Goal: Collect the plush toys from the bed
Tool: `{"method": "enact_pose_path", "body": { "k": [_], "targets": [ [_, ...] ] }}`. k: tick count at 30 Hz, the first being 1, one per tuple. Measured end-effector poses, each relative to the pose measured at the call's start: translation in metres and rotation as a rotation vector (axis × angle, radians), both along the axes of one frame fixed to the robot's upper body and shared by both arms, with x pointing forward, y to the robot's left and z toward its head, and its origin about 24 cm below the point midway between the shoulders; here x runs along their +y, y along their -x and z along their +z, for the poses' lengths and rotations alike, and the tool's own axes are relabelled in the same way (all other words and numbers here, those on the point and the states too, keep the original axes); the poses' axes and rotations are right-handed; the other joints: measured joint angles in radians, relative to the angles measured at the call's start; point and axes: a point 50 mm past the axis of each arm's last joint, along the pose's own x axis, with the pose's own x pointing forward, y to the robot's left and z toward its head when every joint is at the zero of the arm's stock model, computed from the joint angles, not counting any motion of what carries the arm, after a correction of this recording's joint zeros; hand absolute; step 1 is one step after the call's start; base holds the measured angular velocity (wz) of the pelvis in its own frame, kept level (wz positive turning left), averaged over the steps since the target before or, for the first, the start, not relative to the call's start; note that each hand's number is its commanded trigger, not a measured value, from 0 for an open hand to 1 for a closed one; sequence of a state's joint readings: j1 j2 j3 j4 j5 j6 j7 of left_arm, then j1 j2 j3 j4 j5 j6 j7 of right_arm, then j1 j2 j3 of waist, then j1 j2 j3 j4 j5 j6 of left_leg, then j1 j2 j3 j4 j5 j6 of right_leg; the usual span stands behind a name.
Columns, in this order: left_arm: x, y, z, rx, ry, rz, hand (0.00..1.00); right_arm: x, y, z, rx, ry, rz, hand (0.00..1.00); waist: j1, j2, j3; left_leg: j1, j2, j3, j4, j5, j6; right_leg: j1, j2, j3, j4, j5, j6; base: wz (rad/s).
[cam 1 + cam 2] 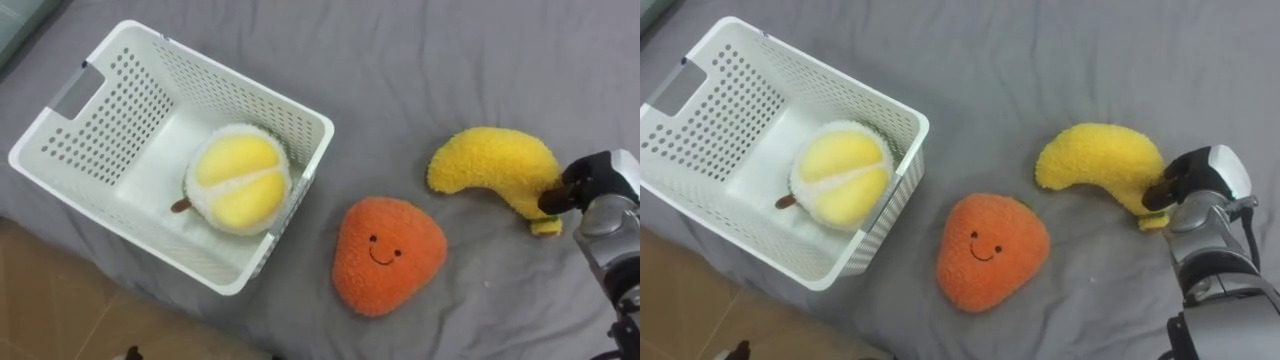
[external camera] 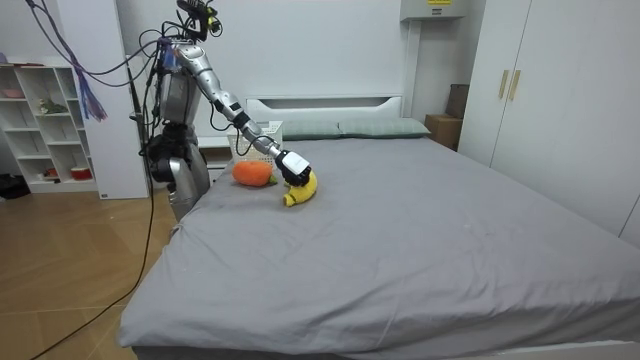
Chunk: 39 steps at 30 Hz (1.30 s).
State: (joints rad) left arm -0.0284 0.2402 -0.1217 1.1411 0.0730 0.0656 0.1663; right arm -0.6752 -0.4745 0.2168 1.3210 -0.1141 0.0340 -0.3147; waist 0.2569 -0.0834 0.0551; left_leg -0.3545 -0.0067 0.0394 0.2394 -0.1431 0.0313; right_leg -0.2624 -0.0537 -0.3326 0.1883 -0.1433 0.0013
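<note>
On the grey bed [image 1: 420,60] lies a yellow plush banana [image 1: 495,165]. To its left is an orange plush [image 1: 385,255] with a smiling face. My right hand [image 1: 600,185] comes in from the right and pinches the banana's stem end between its dark fingers. A white perforated basket [image 1: 250,85] stands at the left on the bed's edge, with a round yellow and white durian plush [image 1: 240,180] inside it. In the room view I stand at the bedside with my right arm stretched out to the banana [image 2: 300,190].
Wooden floor [image 1: 60,300] shows below the bed's edge at the lower left. The bed runs wide and flat to the room view's right, with pillows [image 2: 370,127] at its head. A white shelf [image 2: 45,120] and wardrobes [image 2: 530,90] line the walls.
</note>
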Motion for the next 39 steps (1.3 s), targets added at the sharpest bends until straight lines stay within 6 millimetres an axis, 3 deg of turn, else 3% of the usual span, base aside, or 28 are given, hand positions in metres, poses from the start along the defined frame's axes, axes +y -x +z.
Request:
{"method": "enact_pose_path", "body": {
  "k": [13,19,24,25,26,31,36,37,39],
  "targets": [
    [0.0,-0.001,0.001,-0.004,-0.008,-0.013,0.0,0.001,-0.001,0.001,-0.008,-0.003,0.007,1.0,-0.002,0.0,-0.0009,0.004,0.001,-0.001,0.0,0.001,0.001,0.003,-0.001,0.0,0.001,0.0,0.0,0.0],
    [0.002,-0.002,0.002,-0.017,-0.009,-0.005,0.0,0.015,-0.017,0.017,-0.097,0.013,0.093,1.0,-0.011,-0.004,-0.0035,0.052,0.004,0.006,-0.006,0.001,0.001,0.043,0.0,0.008,-0.001,0.0,0.0,-0.06],
    [0.003,0.003,0.001,-0.016,-0.015,-0.026,0.0,0.041,-0.029,0.034,-0.198,0.051,0.242,1.0,-0.024,-0.015,-0.0142,0.142,0.007,0.022,-0.012,0.001,0.0,0.126,0.002,0.02,-0.005,0.0,0.0,-0.1],
    [0.004,0.007,0.0,-0.007,-0.017,-0.026,0.0,0.049,-0.03,0.037,-0.224,0.045,0.279,1.0,-0.03,-0.018,-0.0207,0.17,0.009,0.031,-0.018,0.001,0.0,0.152,0.003,0.022,-0.005,0.0,0.0,-0.07],
    [0.005,0.014,-0.001,0.006,-0.023,-0.024,0.0,0.058,-0.032,0.045,-0.257,0.042,0.326,1.0,-0.034,-0.024,-0.0275,0.193,0.009,0.036,-0.024,0.001,0.0,0.17,0.003,0.023,-0.007,0.0,0.0,-0.14],
    [0.012,0.031,-0.001,0.02,-0.031,0.032,0.0,0.095,-0.035,0.086,-0.447,0.063,0.502,1.0,-0.085,-0.035,-0.0407,0.271,0.012,0.041,-0.054,-0.001,-0.003,0.241,0.003,0.03,-0.022,0.0,0.001,-0.01],
    [0.013,0.045,-0.003,0.043,-0.03,0.062,0.0,0.114,-0.031,0.104,-0.494,0.087,0.626,1.0,-0.089,-0.022,-0.0559,0.33,0.008,0.041,-0.072,-0.007,-0.004,0.296,0.004,0.031,-0.021,-0.002,0.004,-0.05],
    [0.014,0.047,-0.003,0.05,-0.027,0.065,0.0,0.118,-0.031,0.109,-0.503,0.099,0.651,1.0,-0.09,-0.018,-0.0628,0.332,0.006,0.041,-0.071,-0.008,-0.003,0.298,0.002,0.034,-0.019,-0.003,0.005,0.0],
    [0.015,0.048,-0.001,0.041,-0.017,0.073,0.0,0.124,-0.03,0.117,-0.529,0.106,0.682,1.0,-0.09,-0.014,-0.0659,0.334,0.005,0.04,-0.071,-0.003,-0.001,0.3,0.0,0.036,-0.017,-0.003,0.005,0.02]
  ]
}}
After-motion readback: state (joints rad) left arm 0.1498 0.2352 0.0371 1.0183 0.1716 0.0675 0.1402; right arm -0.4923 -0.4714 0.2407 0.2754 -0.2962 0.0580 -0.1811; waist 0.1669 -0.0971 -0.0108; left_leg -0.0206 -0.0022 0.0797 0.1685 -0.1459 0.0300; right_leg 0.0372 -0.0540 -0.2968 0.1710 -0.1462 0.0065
